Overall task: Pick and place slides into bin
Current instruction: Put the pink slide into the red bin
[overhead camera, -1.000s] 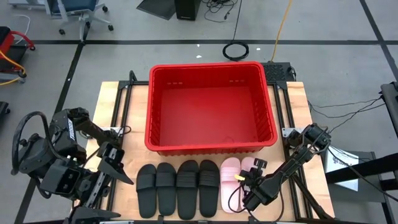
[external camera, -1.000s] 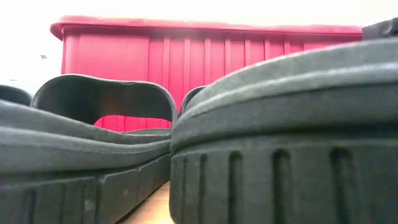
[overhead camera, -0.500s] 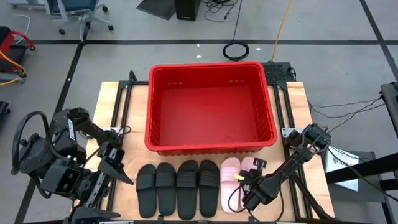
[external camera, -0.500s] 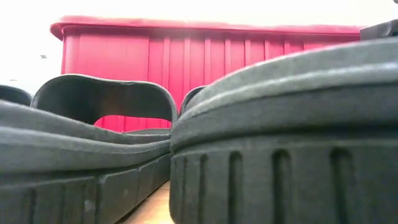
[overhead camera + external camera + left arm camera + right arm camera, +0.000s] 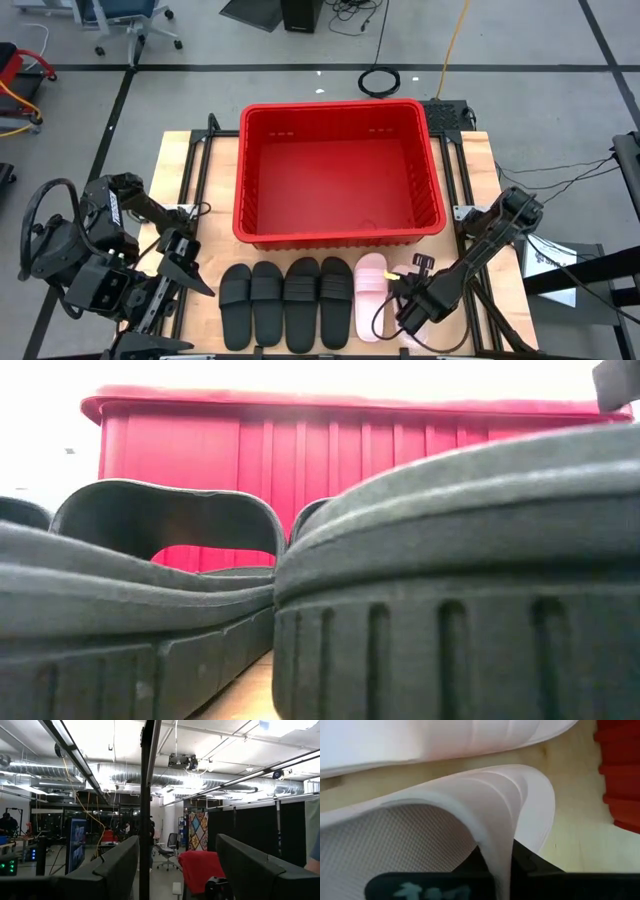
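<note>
Right gripper (image 5: 412, 312): clamped on the strap of the outer pink slide (image 5: 485, 815) at the row's right end, near the table's front edge; lift straight before swinging over the bin (image 5: 338, 234); other pink slide (image 5: 371, 283) lies lengthwise, pointing at the bin.

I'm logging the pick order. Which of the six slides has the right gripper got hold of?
The outer pink slide, at the right end of the row. The right gripper is shut on its strap. The other pink slide and the four black slides lie untouched.
</note>
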Motion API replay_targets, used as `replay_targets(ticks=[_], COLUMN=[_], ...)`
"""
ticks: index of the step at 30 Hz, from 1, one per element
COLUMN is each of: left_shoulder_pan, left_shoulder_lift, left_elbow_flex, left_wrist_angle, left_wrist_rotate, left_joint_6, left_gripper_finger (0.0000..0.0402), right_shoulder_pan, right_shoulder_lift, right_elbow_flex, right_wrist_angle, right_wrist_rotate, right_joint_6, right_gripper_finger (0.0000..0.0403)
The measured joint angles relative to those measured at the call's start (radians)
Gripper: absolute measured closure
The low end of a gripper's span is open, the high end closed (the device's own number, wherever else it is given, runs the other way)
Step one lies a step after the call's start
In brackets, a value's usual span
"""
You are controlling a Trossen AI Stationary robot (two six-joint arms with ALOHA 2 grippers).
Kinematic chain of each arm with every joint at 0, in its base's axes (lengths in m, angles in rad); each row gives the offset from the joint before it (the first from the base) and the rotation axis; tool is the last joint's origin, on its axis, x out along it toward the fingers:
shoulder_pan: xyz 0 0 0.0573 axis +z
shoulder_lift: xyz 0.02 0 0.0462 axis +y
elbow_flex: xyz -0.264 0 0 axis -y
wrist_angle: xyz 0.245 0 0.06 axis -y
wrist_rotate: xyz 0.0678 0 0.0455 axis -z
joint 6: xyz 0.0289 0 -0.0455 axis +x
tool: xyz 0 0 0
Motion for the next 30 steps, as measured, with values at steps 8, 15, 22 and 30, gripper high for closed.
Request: replay_targets(ticks=[8, 15, 22, 30], left_shoulder_pan=[0.000, 0.000, 0.000, 0.000], left_shoulder_lift=[0.000, 0.000, 0.000, 0.000], left_elbow_flex=[0.000, 0.000, 0.000, 0.000], left_wrist_angle=[0.000, 0.000, 0.000, 0.000], left_wrist_rotate=[0.000, 0.000, 0.000, 0.000], left_joint_6=[0.004, 0.006, 0.006, 0.011], left_gripper_finger=[0.0128, 0.0128, 0.0128, 0.0128], right_shoulder_pan=[-0.001, -0.001, -0.005, -0.056], right_shoulder_lift=[-0.131, -0.264, -0.368, -0.395], right_elbow_flex=[0.002, 0.002, 0.003, 0.003], right_wrist_angle=[0.022, 0.164, 0.430, 0.826], right_wrist_rotate=[-0.061, -0.142, -0.153, -0.150], right_joint_6=[-0.057, -0.087, -0.132, -0.217], right_gripper_finger=[0.0399, 0.0399, 0.0399, 0.0399])
